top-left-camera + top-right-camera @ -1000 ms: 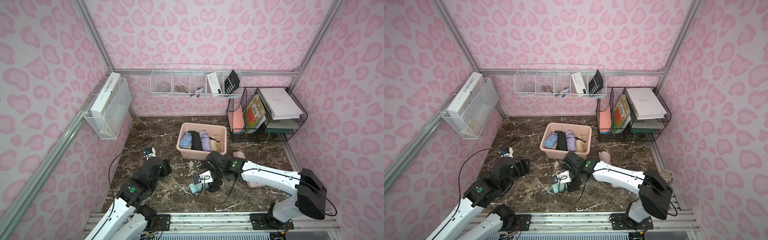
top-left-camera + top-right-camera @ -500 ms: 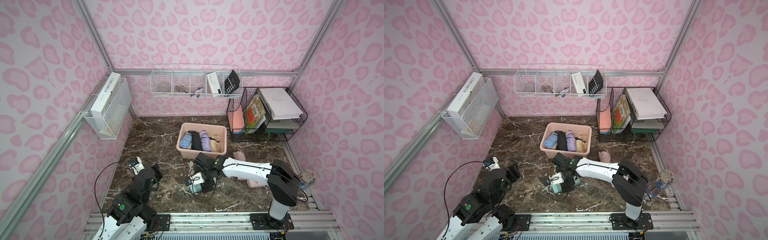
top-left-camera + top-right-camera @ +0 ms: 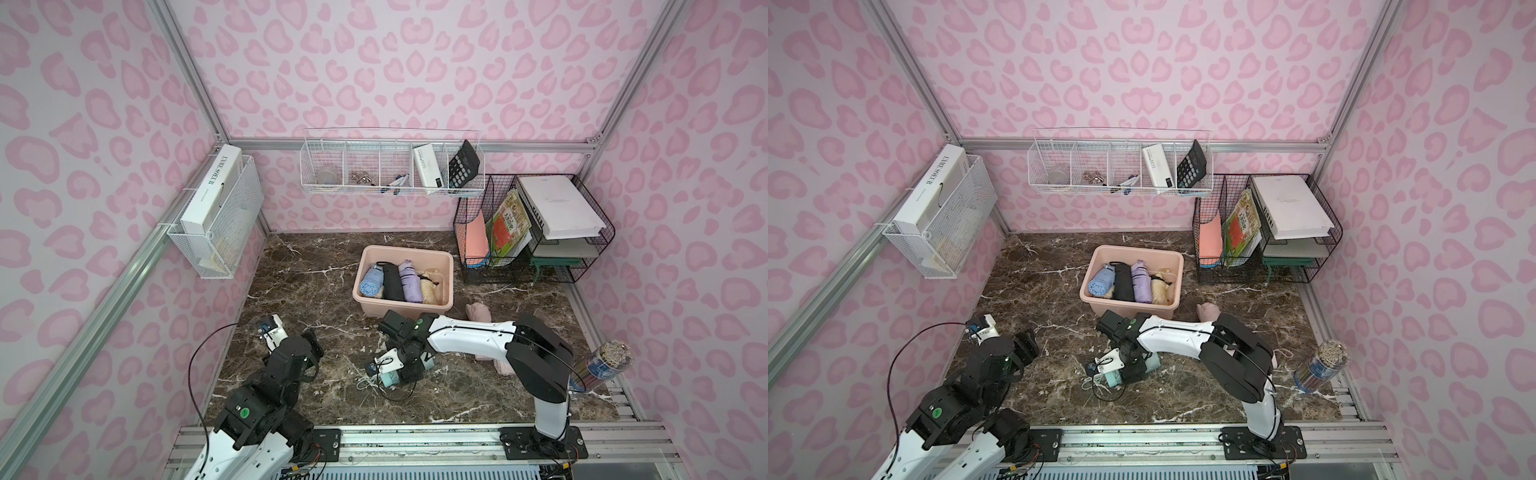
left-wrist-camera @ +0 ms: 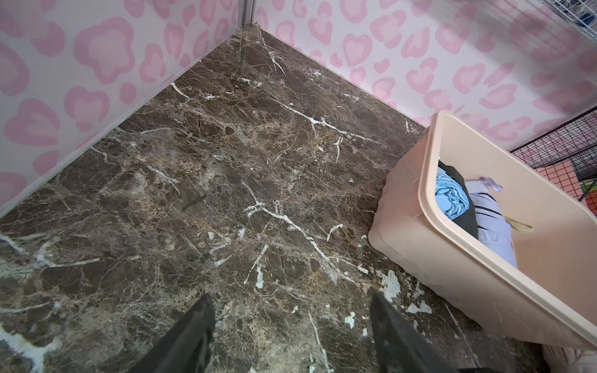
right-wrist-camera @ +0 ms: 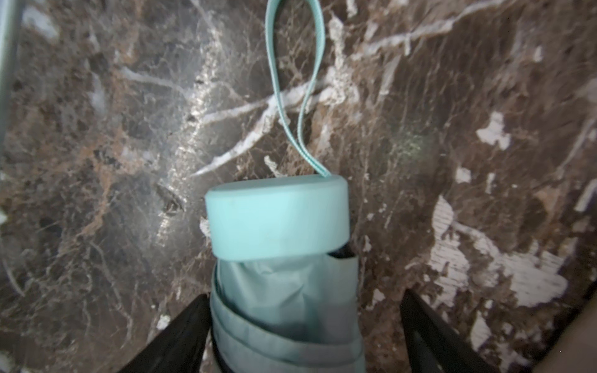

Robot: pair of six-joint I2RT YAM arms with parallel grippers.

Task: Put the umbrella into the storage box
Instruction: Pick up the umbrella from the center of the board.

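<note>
Left claw [image 4: 290, 300] drew back, jaws apart; right claw [image 5: 305, 295] straddles teal umbrella [image 5: 277, 219] (unclamped) on marble floor [image 4: 226, 161]; pink-spotted walls [image 3: 415, 62].

**Clearance on the desk [image 3: 316, 266]: left side open, centre and right obstructed.**
My left fingers [image 4: 193, 336] stand apart over bare desk, free up to the wall corner. The storage box [image 3: 401, 307] blocks the centre; folded umbrellas [image 3: 392, 282] fill it except a slot along its right wall. My right arm [image 3: 469, 336] lies across the desk before the box, over a pale pink umbrella [image 3: 477, 311]. The black wire rack [image 3: 498, 272] closes the far right corner.
</note>
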